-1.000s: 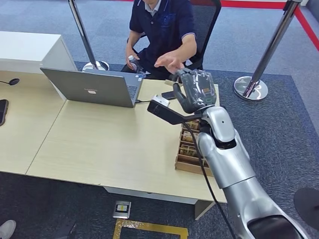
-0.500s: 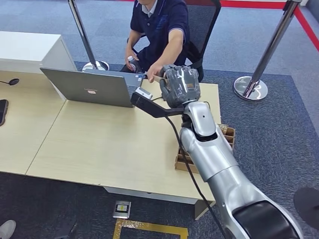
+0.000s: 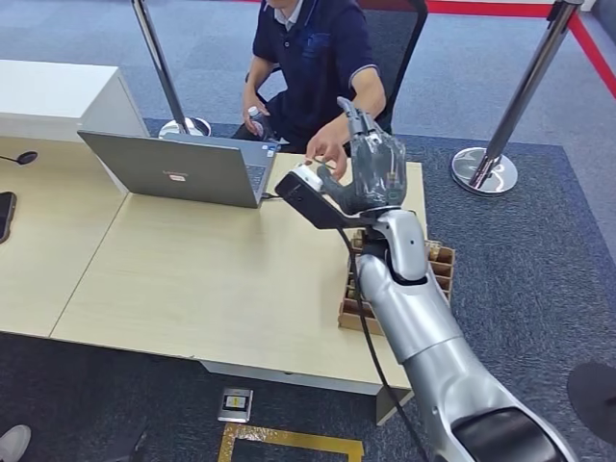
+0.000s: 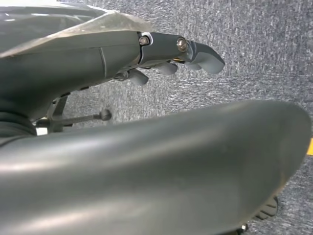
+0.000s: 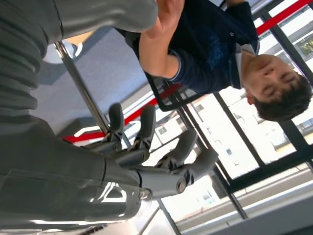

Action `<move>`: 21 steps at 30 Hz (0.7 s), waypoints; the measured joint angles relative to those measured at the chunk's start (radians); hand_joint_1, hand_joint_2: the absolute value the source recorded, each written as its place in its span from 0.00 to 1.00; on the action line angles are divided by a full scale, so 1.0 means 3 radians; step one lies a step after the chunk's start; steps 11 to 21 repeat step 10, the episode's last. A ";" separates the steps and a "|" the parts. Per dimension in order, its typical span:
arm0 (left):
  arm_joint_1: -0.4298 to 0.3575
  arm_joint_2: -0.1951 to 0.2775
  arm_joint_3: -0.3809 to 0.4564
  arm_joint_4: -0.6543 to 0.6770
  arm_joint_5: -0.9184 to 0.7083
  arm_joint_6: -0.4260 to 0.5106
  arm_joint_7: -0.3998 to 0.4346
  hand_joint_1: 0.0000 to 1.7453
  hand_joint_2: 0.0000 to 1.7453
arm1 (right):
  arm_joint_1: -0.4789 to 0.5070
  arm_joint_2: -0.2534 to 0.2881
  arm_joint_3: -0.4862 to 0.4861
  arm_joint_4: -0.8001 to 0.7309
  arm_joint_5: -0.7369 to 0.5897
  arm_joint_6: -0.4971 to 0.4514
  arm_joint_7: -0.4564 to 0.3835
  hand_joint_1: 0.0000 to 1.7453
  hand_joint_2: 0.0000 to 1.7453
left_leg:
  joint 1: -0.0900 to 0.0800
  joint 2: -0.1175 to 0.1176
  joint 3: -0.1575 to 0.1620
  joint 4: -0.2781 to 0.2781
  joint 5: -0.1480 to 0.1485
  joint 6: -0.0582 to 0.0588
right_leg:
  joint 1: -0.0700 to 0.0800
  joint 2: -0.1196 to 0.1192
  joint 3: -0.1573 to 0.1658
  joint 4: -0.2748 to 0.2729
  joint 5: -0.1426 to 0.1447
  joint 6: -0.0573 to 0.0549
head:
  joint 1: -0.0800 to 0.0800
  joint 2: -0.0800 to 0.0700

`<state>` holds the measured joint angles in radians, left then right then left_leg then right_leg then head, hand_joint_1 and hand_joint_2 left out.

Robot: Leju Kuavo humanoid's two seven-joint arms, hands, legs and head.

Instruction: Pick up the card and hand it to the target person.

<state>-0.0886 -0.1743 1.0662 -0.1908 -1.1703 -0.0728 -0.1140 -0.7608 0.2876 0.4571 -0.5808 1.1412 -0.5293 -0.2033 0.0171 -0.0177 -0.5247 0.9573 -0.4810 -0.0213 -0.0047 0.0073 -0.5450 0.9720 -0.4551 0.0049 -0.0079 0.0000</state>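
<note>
My right hand (image 3: 374,164) is raised above the far edge of the table (image 3: 196,279), just in front of the seated person in a dark polo shirt (image 3: 320,53). Its fingers (image 5: 147,161) are spread and nothing lies between them. The person's hand (image 3: 327,151) hovers over the table edge right beside my hand, and whether it holds the card I cannot tell. My left hand (image 4: 177,49) hangs over grey carpet with its fingers stretched out, holding nothing.
An open grey laptop (image 3: 182,168) stands at the table's far side, left of my arm. A wooden compartment box (image 3: 436,265) sits at the table's right end, under my forearm. Stanchion posts (image 3: 483,168) (image 3: 182,125) stand behind the table. A dark phone (image 3: 6,214) lies far left.
Half a second ago my right hand was further left, meeting the person's hand over a tan card. Now it has swung back right with fingers spread, and the person's hand is still reaching out beside it.
</note>
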 joint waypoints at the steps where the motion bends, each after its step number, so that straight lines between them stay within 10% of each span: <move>1: 0.0002 0.0000 0.0004 0.0000 0.0009 0.0001 0.0002 0.00 0.00 | 0.0114 -0.0032 -0.0036 -0.0157 -0.0012 0.0002 0.0008 0.00 1.00 | 0.0000 0.0000 0.0000 0.0000 -0.0001 0.0000 | 0.0000 0.0000 0.0000 -0.0001 0.0000 0.0000 | 0.0000 0.0000; 10: 0.0011 -0.0001 0.0071 0.0003 0.0104 0.0019 -0.0002 0.00 0.00 | 0.1363 -0.0307 -0.0546 -0.1656 -0.0001 0.0000 0.0139 0.00 1.00 | 0.0000 -0.0007 0.0000 0.0000 -0.0010 0.0005 | 0.0000 0.0000 0.0002 -0.0007 -0.0006 0.0005 | 0.0001 0.0000; 21: 0.0011 -0.0001 0.0071 0.0003 0.0104 0.0019 -0.0002 0.00 0.00 | 0.1363 -0.0307 -0.0546 -0.1656 -0.0001 0.0000 0.0139 0.00 1.00 | 0.0000 -0.0007 0.0000 0.0000 -0.0010 0.0005 | 0.0000 0.0000 0.0002 -0.0007 -0.0006 0.0005 | 0.0001 0.0000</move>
